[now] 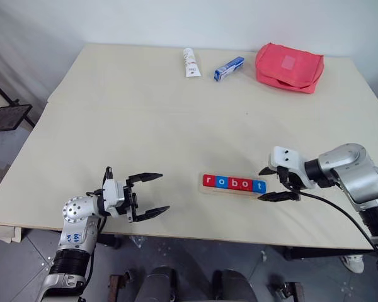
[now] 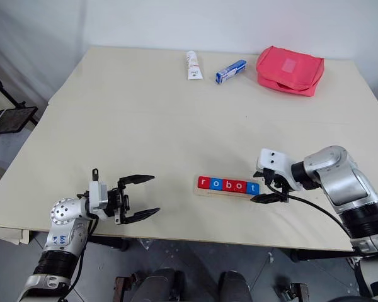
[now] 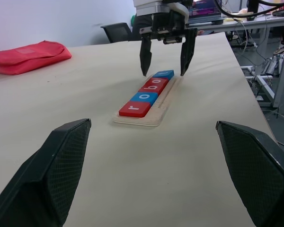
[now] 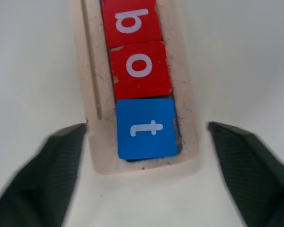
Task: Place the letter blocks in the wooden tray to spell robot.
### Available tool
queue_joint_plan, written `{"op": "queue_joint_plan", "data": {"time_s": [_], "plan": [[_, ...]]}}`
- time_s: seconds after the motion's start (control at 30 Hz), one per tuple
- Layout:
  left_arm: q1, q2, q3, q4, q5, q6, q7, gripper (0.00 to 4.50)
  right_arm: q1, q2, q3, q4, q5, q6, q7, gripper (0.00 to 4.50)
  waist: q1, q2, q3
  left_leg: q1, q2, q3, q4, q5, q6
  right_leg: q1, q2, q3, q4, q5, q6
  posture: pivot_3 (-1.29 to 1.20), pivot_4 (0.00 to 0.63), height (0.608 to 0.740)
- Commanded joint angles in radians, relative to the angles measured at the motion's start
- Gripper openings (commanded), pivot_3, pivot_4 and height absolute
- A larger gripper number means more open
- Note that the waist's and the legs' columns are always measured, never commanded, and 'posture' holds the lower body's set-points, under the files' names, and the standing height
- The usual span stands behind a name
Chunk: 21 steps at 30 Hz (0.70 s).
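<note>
Two released end effectors, left [image 1: 152, 195], right [image 1: 272, 183], five letter blocks [image 1: 234, 183] spelling robot, one wooden tray [image 3: 157, 115]

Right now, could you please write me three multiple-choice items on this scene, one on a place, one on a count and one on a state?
1. Where does the blue t block sit in the wooden tray?
A. At the end beside the right gripper
B. In the middle
C. At the end nearer the left gripper

2. How many of the letter blocks in the tray are red?
A. Two
B. Three
C. Five

3. How does the right gripper stand?
A. Shut on the t block
B. Open, one finger to each side of the tray's end
C. Shut on the pink pouch

Answers: 1 A, the t closes the row next to that gripper. 2 B, r, b and the second o are red. 3 B, both fingers stand clear of the block.
</note>
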Motion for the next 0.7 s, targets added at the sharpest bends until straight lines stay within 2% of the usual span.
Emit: {"op": "queue_joint_plan", "data": {"time_s": [0.03,0.17,0.37,0.5,0.67,0.7], "plan": [[-0.007,-0.003,0.001,-0.003,-0.001,-0.015,0.000,4.50,-0.013,-0.001,-0.033,-0.043,0.016,0.012,-0.005,4.46,0.000,0.000,0.000,0.000,0.000,0.000,0.000,0.000,0.000,0.000,0.000,0.000,0.000,0.000,0.000,0.00,0.150,0.740],[-0.009,-0.001,0.003,0.000,-0.003,-0.014,-0.001,4.50,0.004,-0.015,-0.080,-0.093,0.050,0.047,-0.021,4.46,0.000,0.000,0.000,0.000,0.000,0.000,0.000,0.000,0.000,0.000,0.000,0.000,0.000,0.000,0.000,0.00,0.150,0.740],[-0.028,0.000,0.002,0.021,-0.004,-0.015,-0.013,4.50,0.112,-0.046,-0.184,-0.201,0.122,0.103,-0.044,4.46,0.008,0.000,0.000,0.000,0.000,0.000,0.000,0.000,0.000,0.000,0.000,0.000,0.000,0.000,0.000,0.00,0.150,0.740],[-0.061,-0.010,-0.007,0.054,0.003,-0.021,-0.023,4.50,0.211,-0.069,-0.232,-0.273,0.164,0.125,-0.052,3.58,0.012,0.000,0.000,0.000,0.000,-0.001,0.000,0.000,0.000,0.000,0.000,-0.001,0.000,0.000,0.000,0.00,0.150,0.740],[-0.073,-0.015,-0.010,0.065,0.003,-0.023,-0.030,4.50,0.267,-0.071,-0.242,-0.299,0.177,0.134,-0.073,1.79,0.007,0.000,0.000,0.000,0.000,0.001,0.000,0.000,0.000,0.000,0.000,-0.001,0.000,0.000,0.000,0.00,0.150,0.740],[-0.072,-0.014,-0.010,0.064,0.002,-0.022,-0.032,4.50,0.270,-0.071,-0.239,-0.296,0.176,0.132,-0.077,1.29,0.006,0.000,0.000,0.000,0.001,0.001,0.000,0.000,0.000,0.000,0.000,-0.001,0.000,0.000,0.000,0.00,0.150,0.740]]}}
